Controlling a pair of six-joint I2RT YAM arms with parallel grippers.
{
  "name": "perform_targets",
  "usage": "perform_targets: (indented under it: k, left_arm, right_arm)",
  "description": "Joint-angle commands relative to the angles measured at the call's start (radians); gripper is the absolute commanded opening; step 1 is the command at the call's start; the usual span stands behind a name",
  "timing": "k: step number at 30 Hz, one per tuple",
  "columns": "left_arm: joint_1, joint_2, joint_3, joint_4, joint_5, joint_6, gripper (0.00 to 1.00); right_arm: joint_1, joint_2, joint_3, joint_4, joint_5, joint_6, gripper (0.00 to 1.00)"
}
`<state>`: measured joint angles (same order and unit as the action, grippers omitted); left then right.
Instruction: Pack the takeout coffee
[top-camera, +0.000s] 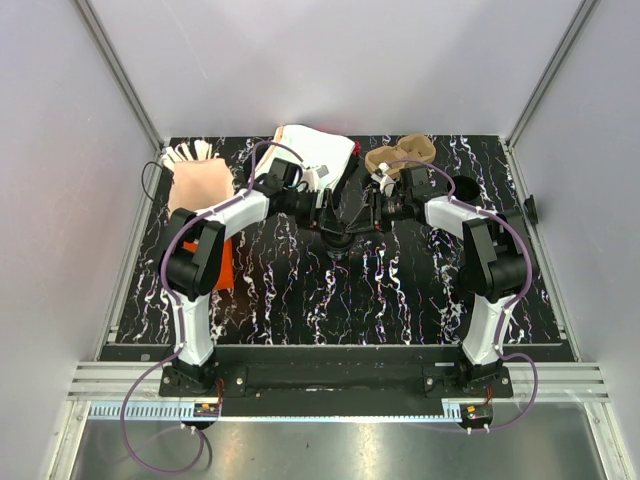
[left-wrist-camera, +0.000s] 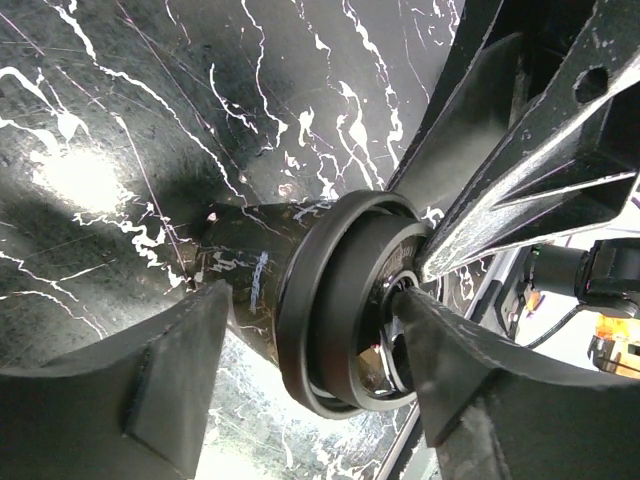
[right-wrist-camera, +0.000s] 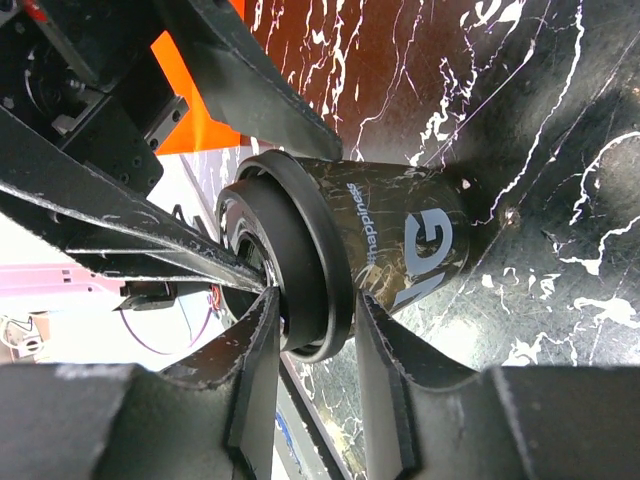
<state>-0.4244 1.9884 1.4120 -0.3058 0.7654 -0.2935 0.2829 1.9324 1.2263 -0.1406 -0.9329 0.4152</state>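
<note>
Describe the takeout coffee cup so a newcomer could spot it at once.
Start at the black marbled table; find where the left gripper and right gripper meet. Between them is the takeout coffee cup: small, black, lidded, white-lettered, unlike the brown tray.

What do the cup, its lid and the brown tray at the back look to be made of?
The cup looks like coated paper: semi-gloss black, with white lettering printed on it. The lid is probably moulded plastic: smooth black, with a stepped rim and a soft sheen. The tray seems to be moulded pulp cardboard: matt brown, with rounded hollows.
</note>
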Motion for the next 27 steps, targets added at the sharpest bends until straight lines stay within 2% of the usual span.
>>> perform_targets:
  k: [1,11,27]
  left_arm:
    - [-0.011,-0.028,-0.024,0.051,0.026,-0.010,0.78]
    - [0.003,-0.040,-0.033,0.139,0.113,-0.082,0.82]
    - [0.041,-0.077,-0.030,0.162,0.140,-0.096,0.83]
  right_arm:
    - [0.030,-0.019,0.002,0.001,0.023,-0.026,0.28]
    - [0.030,-0.027,0.013,-0.020,0.028,-0.039,0.24]
    - [0.029,-0.069,0.044,-0.070,0.042,-0.081,0.20]
